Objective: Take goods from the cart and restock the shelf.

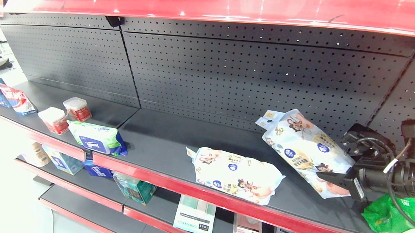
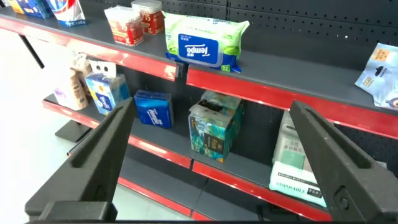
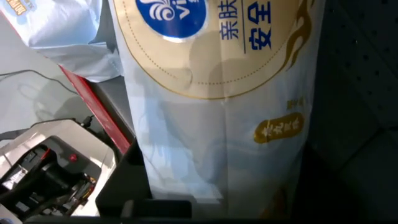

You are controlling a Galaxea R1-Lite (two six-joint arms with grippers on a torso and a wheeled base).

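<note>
A white cartoon-printed pack (image 1: 306,147) is held tilted over the dark shelf (image 1: 158,142), its top in front of the perforated back panel. My right gripper (image 1: 333,179) is shut on its lower end; in the right wrist view the pack (image 3: 217,93) lies between the dark fingers (image 3: 124,180). A second pack of the same kind (image 1: 236,174) lies flat near the shelf's red front edge, to the left of the held one. My left gripper (image 2: 210,109) is open and holds nothing, facing the lower shelves.
A green wipes pack (image 1: 98,137), two red-and-white cups (image 1: 53,119) and a blue-red bag (image 1: 13,99) sit at the shelf's left. A green bag (image 1: 390,216) lies at far right. Below are a teal box (image 2: 214,127) and a blue pack (image 2: 152,109).
</note>
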